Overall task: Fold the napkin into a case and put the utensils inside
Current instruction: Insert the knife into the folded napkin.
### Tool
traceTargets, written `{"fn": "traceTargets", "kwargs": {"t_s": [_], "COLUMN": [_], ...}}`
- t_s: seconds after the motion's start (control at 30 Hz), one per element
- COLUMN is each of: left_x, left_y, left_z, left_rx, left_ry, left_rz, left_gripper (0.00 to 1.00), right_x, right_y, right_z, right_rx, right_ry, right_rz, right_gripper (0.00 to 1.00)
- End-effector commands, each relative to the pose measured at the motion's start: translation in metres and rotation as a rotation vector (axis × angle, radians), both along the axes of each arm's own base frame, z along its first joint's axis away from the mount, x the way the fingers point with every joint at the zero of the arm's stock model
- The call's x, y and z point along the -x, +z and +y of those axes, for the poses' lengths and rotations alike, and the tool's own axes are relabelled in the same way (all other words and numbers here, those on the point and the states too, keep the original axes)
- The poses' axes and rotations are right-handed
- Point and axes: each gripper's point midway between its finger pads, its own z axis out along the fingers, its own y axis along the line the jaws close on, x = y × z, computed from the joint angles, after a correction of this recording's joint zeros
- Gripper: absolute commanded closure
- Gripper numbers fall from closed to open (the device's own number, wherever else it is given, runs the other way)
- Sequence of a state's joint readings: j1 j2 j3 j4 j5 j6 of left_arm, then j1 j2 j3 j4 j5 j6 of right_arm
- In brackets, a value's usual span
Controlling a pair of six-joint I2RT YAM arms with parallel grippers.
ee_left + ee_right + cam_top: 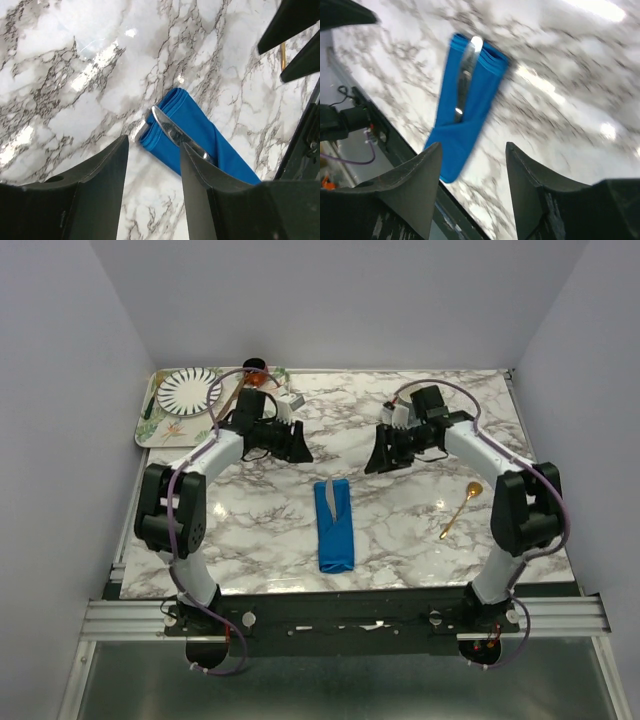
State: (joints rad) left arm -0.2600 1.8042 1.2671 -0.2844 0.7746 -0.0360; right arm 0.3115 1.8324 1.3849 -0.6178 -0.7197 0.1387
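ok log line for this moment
case: folded | silver utensil: in case, end out | gold spoon: outside case, loose | left gripper: open, empty | right gripper: open, empty

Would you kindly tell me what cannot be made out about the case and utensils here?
Silver utensil: its lower end is tucked into the case in every view, so that end's shape is unclear.
Gold spoon: left wrist view shows only a sliver, cut off by dark robot parts.
Right wrist view: motion blur smears the case's folds.
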Motion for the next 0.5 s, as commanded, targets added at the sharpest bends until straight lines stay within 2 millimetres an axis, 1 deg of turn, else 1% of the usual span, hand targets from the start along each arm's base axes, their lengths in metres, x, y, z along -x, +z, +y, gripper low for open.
{"fn": "traceTargets", "kwargs": {"t_s": [0.0,0.03,0.07,0.1,0.13,0.2,0.23,0.27,0.3,0.33,0.37,0.4,0.43,0.47], "left_x": [-0.002,0.000,0.001,0.001,-0.003,-0.001,0.002,0.004,0.006,0.005,0.014,0.022,0.015,0.015], "left_y": [0.026,0.025,0.025,0.027,0.025,0.024,0.020,0.017,0.009,0.011,0.014,-0.003,0.006,0.003], "left_z": [0.022,0.027,0.029,0.035,0.043,0.048,0.047,0.045,0.042,0.034,0.018,0.012,0.004,-0.005], "left_rx": [-0.097,-0.114,-0.125,-0.133,-0.167,-0.185,-0.188,-0.183,-0.181,-0.161,-0.110,-0.128,-0.119,-0.114], "left_ry": [0.116,0.136,0.152,0.193,0.246,0.266,0.253,0.244,0.224,0.172,0.077,0.016,-0.023,-0.050], "left_rz": [-0.112,-0.114,-0.118,-0.126,-0.139,-0.145,-0.140,-0.130,-0.101,-0.107,-0.097,-0.030,-0.057,-0.054], "left_gripper": [0.45,0.44,0.44,0.44,0.45,0.46,0.48,0.48,0.50,0.51,0.51,0.51,0.50,0.50], "right_x": [0.038,0.044,0.043,0.052,0.054,0.058,0.061,0.061,0.061,0.056,0.055,0.054,0.052,0.048], "right_y": [-0.035,-0.040,-0.036,-0.047,-0.050,-0.059,-0.064,-0.064,-0.068,-0.065,-0.064,-0.066,-0.065,-0.060], "right_z": [-0.093,-0.106,-0.129,-0.147,-0.160,-0.183,-0.187,-0.185,-0.184,-0.179,-0.169,-0.163,-0.157,-0.149], "right_rx": [0.276,0.318,0.404,0.462,0.503,0.532,0.526,0.492,0.478,0.455,0.399,0.370,0.337,0.288], "right_ry": [-0.228,-0.276,-0.346,-0.393,-0.431,-0.498,-0.513,-0.516,-0.511,-0.498,-0.470,-0.452,-0.435,-0.418], "right_rz": [0.112,0.123,0.058,0.077,0.074,0.108,0.130,0.146,0.169,0.167,0.183,0.203,0.212,0.218], "right_gripper": [0.40,0.41,0.43,0.45,0.46,0.48,0.48,0.48,0.48,0.48,0.49,0.50,0.52,0.52]}}
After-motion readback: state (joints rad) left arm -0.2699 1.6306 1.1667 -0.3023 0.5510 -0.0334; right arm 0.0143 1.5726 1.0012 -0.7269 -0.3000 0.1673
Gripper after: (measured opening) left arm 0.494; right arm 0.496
